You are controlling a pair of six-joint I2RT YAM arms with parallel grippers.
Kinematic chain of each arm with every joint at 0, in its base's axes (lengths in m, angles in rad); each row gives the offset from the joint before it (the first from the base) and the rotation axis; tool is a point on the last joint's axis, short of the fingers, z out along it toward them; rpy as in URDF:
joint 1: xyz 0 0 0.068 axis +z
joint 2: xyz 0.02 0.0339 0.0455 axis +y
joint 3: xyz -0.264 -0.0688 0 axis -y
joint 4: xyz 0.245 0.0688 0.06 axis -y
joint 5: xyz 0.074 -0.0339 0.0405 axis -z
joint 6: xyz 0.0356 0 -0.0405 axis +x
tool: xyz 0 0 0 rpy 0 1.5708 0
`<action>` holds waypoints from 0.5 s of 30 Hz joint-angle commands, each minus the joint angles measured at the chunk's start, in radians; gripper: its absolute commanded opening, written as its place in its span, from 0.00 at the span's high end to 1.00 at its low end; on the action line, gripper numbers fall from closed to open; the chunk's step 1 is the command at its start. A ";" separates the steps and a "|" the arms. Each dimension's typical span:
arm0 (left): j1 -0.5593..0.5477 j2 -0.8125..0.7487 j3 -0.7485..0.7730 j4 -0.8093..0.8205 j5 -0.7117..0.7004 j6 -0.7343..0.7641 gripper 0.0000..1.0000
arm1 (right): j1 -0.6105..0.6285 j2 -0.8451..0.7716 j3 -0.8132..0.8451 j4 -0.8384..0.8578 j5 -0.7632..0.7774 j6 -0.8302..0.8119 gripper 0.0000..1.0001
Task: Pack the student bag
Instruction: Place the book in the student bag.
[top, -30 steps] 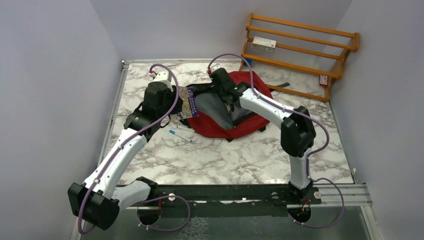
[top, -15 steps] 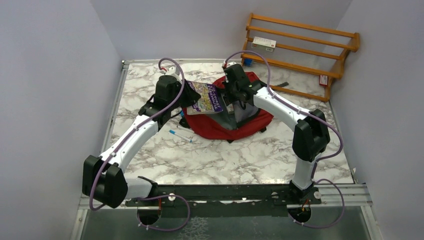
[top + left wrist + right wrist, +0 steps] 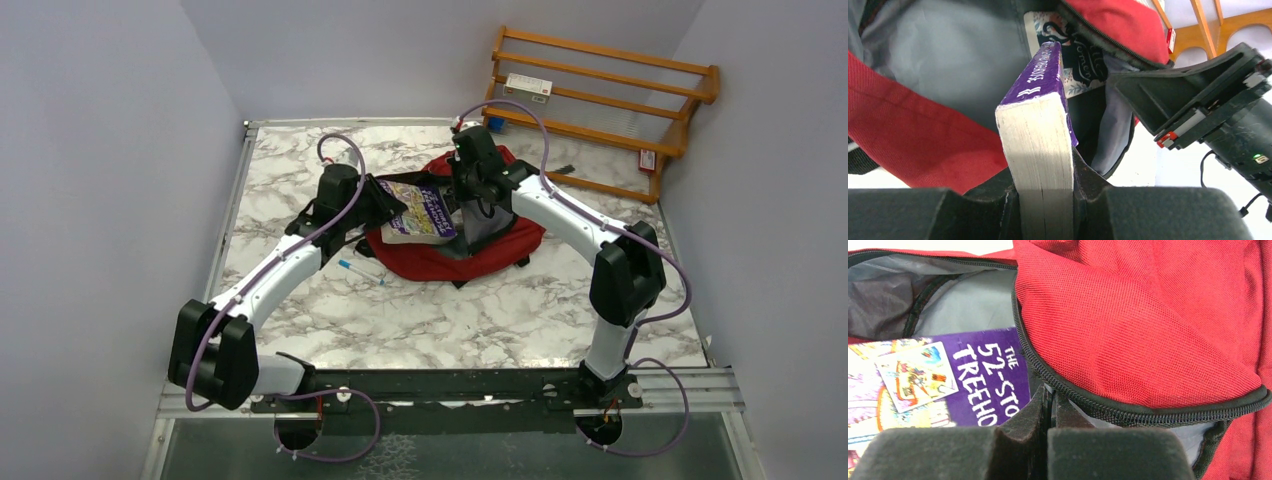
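marble table [image 3: 450, 310] filled the overhead view, with a wooden rack [image 3: 600, 100] propped in its far right corner. the student bag [image 3: 440, 262] lay flat toward the far middle of the table, between the two arms, its mouth open and grey lining showing. a purple paperback book [image 3: 1040, 125] was held slanted at that mouth, cover facing up, its far end past the zipper and over the lining. the left gripper [image 3: 1045, 200] clamped the book by its near end, jaws pressed against both covers. the right gripper [image 3: 1048, 410] was closed tight on the zippered rim of the bag, holding the flap up. a blue-capped pen [image 3: 360, 271] lay on the table just beside the bag's near left edge. the bag looked soft and limp, likely to sag shut wherever it was not held. its firmer zippered rim seemed the sound place to take hold, since the thin fabric elsewhere would probably bunch and slip.
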State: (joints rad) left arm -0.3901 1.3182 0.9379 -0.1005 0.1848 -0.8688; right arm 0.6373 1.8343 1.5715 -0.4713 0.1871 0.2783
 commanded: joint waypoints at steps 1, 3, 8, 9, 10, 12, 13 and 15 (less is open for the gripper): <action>0.006 -0.024 -0.024 0.144 0.091 -0.096 1.00 | 0.002 -0.047 0.042 0.068 -0.054 0.036 0.99; 0.005 -0.012 -0.026 0.169 0.112 -0.106 1.00 | 0.002 -0.050 0.042 0.069 -0.056 0.036 0.99; 0.006 0.019 -0.007 0.238 0.153 -0.119 1.00 | 0.002 -0.063 0.022 0.074 -0.068 0.033 0.99; 0.006 0.030 0.001 0.249 0.160 -0.121 1.00 | 0.002 -0.065 0.018 0.074 -0.068 0.033 0.99; 0.006 0.044 0.011 0.260 0.167 -0.124 1.00 | 0.002 -0.066 0.014 0.074 -0.067 0.033 0.99; 0.007 0.074 0.032 0.280 0.185 -0.133 1.00 | 0.002 -0.071 0.012 0.073 -0.069 0.033 0.99; 0.007 0.090 0.043 0.293 0.194 -0.137 1.00 | 0.002 -0.074 0.010 0.074 -0.070 0.032 0.99; 0.007 0.120 0.060 0.320 0.208 -0.142 1.00 | 0.002 -0.081 0.007 0.080 -0.070 0.029 0.99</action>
State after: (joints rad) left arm -0.3882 1.3979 0.9260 0.0616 0.3149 -0.9722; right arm 0.6334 1.8172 1.5711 -0.4641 0.1650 0.2890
